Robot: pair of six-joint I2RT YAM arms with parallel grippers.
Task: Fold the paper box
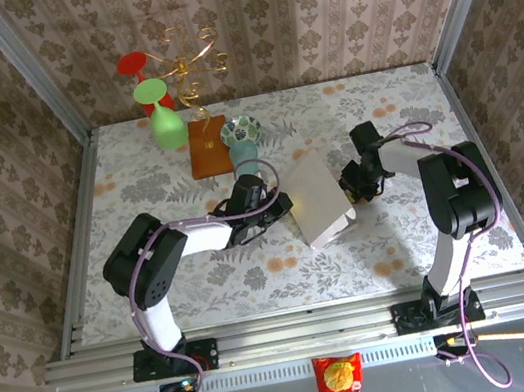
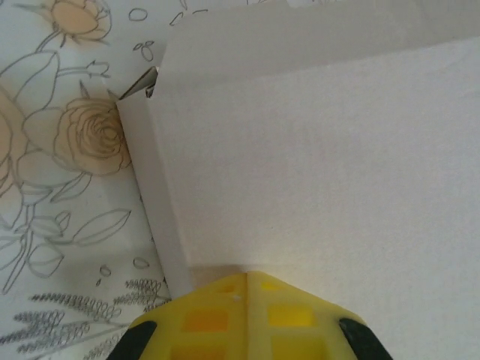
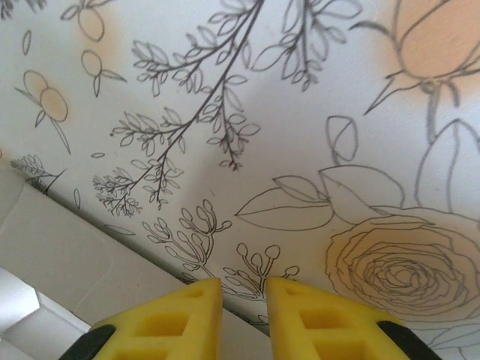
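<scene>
Floral table (image 1: 420, 229): we see box (image 1: 315, 197) mid-table, between both pincers. Left pincer (image 2: 246, 279) fingers together at box edge, possibly nipping it. Right pincer (image 3: 244, 289) slightly apart, just beside box.

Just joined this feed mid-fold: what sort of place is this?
Probably a staged robot test cell, not a home: wallpapered panels in an aluminium frame enclose a floral-covered table, with the left arm and right arm bolted at its near edge.
</scene>
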